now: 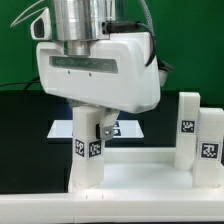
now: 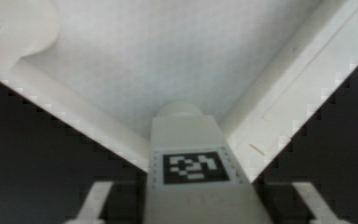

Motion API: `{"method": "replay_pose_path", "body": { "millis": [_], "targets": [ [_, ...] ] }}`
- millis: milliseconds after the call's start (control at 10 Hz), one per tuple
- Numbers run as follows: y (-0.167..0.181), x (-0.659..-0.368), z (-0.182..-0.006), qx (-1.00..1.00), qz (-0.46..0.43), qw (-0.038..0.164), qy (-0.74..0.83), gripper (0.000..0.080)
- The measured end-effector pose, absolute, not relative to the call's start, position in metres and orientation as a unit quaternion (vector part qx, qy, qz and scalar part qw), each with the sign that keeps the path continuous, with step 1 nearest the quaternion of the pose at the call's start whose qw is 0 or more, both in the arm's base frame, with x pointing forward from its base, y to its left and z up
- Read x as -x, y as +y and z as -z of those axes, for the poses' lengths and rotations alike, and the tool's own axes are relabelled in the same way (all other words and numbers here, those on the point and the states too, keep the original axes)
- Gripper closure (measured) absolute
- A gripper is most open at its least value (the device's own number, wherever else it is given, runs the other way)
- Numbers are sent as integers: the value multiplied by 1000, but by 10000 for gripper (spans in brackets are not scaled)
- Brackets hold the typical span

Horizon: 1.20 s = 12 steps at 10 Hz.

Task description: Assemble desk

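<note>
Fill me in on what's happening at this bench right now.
The robot arm's gripper is down over an upright white desk leg at a corner of the rimmed desk top, its jaws on either side of the leg. They grip it. Two more legs already stand at the exterior view's right.

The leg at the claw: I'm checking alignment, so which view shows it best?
The wrist view: the leg sits centred between the claw's fingers, pointing into the desk top corner. The exterior view shows its side, partly hidden by the claw.
</note>
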<state>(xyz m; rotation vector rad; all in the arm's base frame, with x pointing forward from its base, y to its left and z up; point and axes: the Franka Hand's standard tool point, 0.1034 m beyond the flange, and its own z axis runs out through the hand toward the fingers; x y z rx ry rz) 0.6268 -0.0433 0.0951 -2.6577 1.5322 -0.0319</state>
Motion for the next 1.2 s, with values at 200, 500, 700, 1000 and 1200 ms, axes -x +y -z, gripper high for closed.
{"method": "replay_pose_path", "body": {
  "millis": [200,500,700,1000,1200],
  "targets": [
    [-40,-626,-95,758,-11,39,651,506],
    [-40,-629,-94,578,-28,70,813,506],
    [-41,-630,-93,562,-27,70,824,506],
    [-39,-630,-94,685,-14,70,726,209],
    [-39,-625,-97,790,-12,60,610,162]
  ]
}}
